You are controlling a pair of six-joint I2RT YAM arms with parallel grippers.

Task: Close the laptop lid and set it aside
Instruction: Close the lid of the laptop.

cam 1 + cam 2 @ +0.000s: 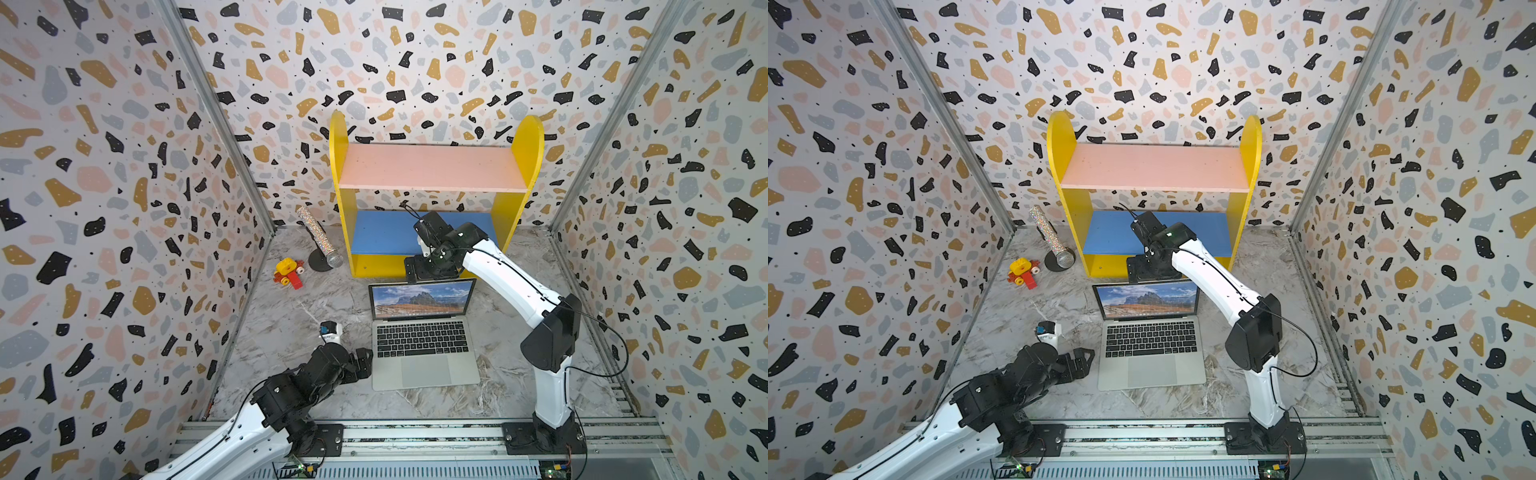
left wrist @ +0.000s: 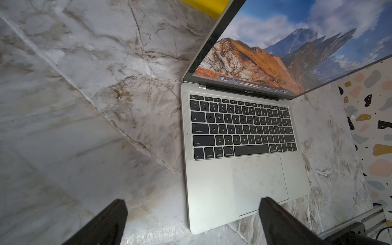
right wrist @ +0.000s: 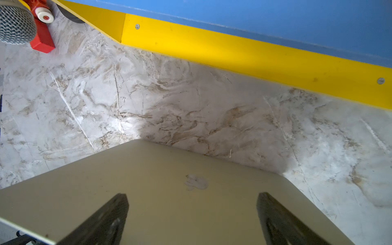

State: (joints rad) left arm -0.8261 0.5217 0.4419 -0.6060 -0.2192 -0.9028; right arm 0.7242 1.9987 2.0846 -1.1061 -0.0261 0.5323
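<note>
On the marbled grey tabletop (image 1: 291, 332), before the yellow shelf unit (image 1: 338, 166) with pink and blue boards, the thin silver-grey metal laptop (image 1: 424, 372) lies open, its laptop lid (image 1: 422, 300) raised. The black right tool (image 3: 192, 197), jaws wide apart, hangs behind the lid's outer cover; the black left tool (image 2: 193, 201), likewise apart, sits near the laptop's left front edge.
</note>
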